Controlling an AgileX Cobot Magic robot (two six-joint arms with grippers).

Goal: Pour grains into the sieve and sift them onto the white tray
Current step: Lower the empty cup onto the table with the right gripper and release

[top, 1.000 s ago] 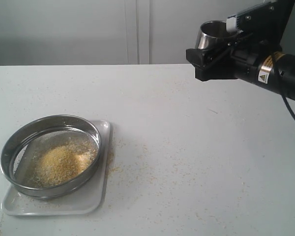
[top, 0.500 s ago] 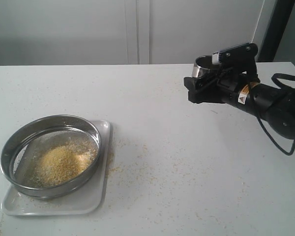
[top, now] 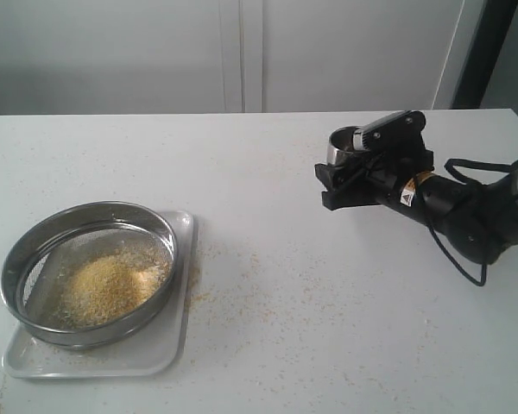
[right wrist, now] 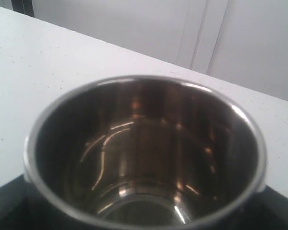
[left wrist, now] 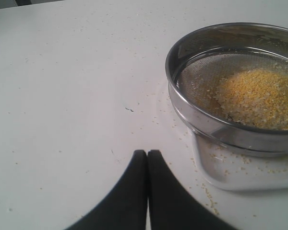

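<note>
Lower left in the frame, the grains (top: 108, 287) lie heaped in the sieve (top: 88, 216) on the white tray (top: 177, 343), with the left gripper (left wrist: 147, 160) closed and empty just beside. Farther right, the right gripper (top: 356, 166), jaws wide around the empty cup (top: 345, 143), has sunk toward the surface (top: 268, 181): pouring looks done, sifting next.

Tool (right wrist: 145, 216) grips empty steel cup (right wrist: 144, 143); white table (right wrist: 62, 52) beyond.

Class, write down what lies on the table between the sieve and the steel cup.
Nothing stands between sieve and cup: only table top strewn with loose grains, densest beside the tray. The exterior view shows it.
</note>
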